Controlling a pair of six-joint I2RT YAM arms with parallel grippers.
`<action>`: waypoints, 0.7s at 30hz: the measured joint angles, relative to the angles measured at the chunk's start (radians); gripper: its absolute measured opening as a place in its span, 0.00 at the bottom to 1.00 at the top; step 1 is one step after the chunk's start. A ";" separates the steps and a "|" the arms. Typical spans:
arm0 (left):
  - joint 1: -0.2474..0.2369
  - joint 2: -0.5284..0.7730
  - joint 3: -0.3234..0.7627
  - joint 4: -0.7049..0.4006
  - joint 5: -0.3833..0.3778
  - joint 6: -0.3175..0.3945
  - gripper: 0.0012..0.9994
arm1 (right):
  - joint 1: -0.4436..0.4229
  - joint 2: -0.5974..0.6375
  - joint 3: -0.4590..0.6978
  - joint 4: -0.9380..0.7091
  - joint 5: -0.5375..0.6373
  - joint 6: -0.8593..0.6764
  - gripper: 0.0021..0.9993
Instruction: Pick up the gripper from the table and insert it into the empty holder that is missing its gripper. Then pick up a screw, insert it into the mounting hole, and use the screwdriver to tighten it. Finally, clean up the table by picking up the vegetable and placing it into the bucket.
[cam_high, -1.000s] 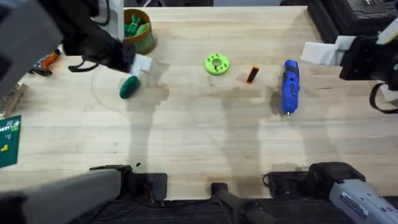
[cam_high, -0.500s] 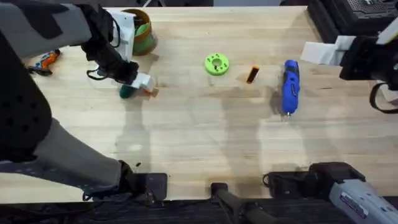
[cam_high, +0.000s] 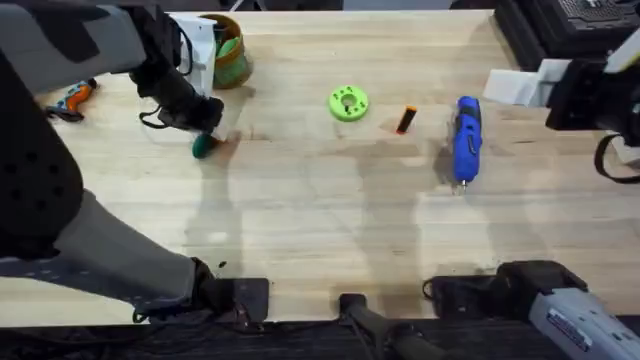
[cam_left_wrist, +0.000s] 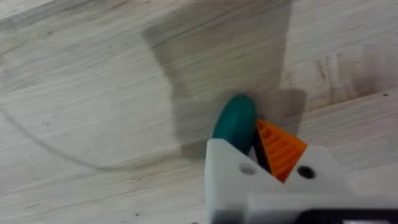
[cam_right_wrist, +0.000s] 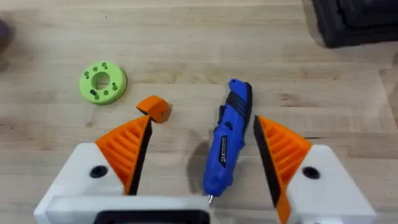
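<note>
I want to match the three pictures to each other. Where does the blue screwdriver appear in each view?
Overhead: the screwdriver lies on the right half of the table, right of the small orange gripper piece.
Left wrist: it is not in this picture.
Right wrist: the screwdriver lies between the open orange pads.
Shared landmark: the lime-green disc, in the overhead and right wrist views.

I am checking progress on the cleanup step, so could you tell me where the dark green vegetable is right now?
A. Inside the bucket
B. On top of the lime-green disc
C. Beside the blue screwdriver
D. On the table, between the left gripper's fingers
D: the vegetable lies on the wooden table, with the left gripper closed around it, short of the bucket.
</note>
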 joint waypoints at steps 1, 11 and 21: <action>0.001 0.000 0.000 -0.002 0.003 -0.005 0.00 | 0.000 0.000 0.000 0.000 0.000 0.000 0.95; 0.006 -0.164 0.000 -0.039 0.154 -0.086 0.33 | 0.000 0.000 0.000 0.000 0.000 0.000 0.95; 0.006 -0.555 0.000 -0.086 0.260 -0.271 0.99 | 0.000 0.000 0.002 0.000 0.000 0.000 0.95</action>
